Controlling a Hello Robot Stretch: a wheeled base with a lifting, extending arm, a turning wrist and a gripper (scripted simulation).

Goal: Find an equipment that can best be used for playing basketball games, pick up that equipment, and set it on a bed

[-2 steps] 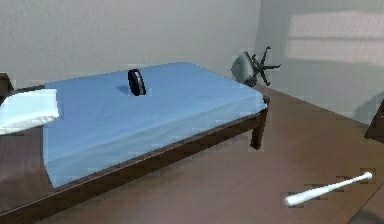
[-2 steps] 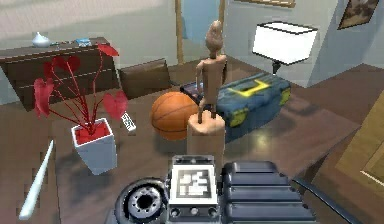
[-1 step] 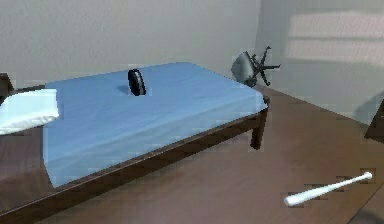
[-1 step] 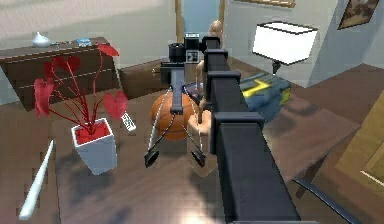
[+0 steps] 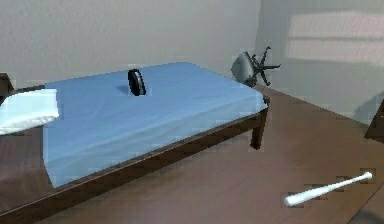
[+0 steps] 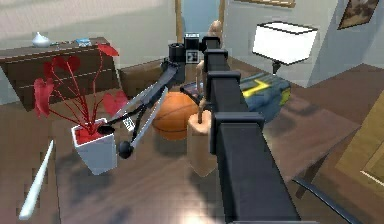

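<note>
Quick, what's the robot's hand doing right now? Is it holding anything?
Gripper: open and empty; the orange basketball shows close by it.

A white baseball bat is lying on the brown wooden floor at the forward view's lower right; a grey swivel office chair is leaning over by the far wall. A white pillow is resting at that view's left edge — a small black upright object is standing near the middle. In the arm side view, a red-leaved plant is growing from a white square pot, with a dark wooden dresser standing behind it.
</note>
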